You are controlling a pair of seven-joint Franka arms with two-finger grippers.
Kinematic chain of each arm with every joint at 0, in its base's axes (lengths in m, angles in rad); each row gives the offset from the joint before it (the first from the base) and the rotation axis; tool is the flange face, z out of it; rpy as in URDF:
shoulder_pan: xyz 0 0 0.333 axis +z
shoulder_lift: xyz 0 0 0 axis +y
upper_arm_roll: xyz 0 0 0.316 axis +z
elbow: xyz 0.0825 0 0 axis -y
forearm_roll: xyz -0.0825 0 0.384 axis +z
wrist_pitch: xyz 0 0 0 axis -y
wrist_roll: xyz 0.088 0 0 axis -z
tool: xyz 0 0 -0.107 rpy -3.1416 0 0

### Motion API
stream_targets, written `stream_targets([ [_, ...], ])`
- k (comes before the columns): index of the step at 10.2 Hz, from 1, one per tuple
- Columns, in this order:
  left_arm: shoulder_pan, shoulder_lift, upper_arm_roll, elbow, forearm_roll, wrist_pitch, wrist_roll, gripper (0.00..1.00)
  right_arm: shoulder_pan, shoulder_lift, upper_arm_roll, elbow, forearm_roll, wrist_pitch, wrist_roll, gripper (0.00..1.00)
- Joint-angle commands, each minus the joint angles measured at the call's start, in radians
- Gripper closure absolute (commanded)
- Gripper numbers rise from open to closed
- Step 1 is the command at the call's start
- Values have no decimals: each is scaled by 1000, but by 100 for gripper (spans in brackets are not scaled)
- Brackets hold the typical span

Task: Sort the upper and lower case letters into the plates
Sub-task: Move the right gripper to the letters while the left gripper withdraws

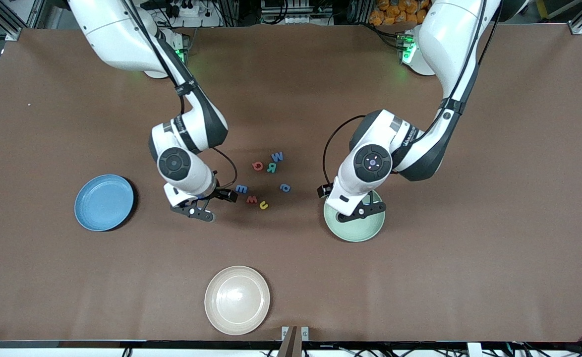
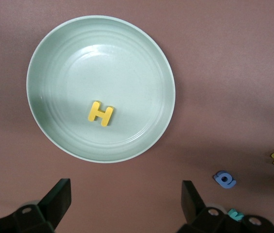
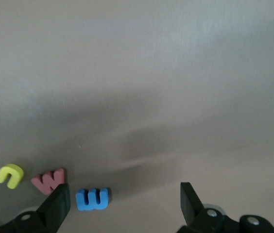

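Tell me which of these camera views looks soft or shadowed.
Right wrist view: hazy, a broad shadow band crossing the table above the blue letter. Left wrist view: sharp, soft sheen inside the mint plate around the yellow H. Front view: evenly lit, arm shadows fall near the letters.

Both arms are wearing glossy white shells with dark grey bands wrapping the joints. A round dark cap is sitting on the wrist housing just above each claw; the left arm's cap is showing a small ring of blue and red dots. Black cables are running along the outside of each arm and looping down toward the wrists. Green lights are glowing at both bases. The left gripper (image 1: 359,212) and the right gripper (image 1: 203,208) are carrying black fingers (image 2: 58,196) with angular tips, standing wide apart, with small round screw holes showing near each finger root in the wrist views.
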Motion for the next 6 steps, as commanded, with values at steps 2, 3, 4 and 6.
stream_targets([
  [2, 4, -1, 1, -1, -25, 1, 29, 0, 75, -8, -3, -76, -6, 88, 198, 0],
  [3, 4, -1, 1, -1, -25, 1, 29, 0, 97, 17, -3, -78, -6, 131, 203, 0],
  [4, 4, -1, 1, -1, -23, 1, 29, 0, 105, 34, -3, -78, -9, 153, 201, 0],
  [6, 4, -1, 1, -1, -25, 1, 29, 0, 118, 46, -5, -76, -20, 165, 189, 0],
])
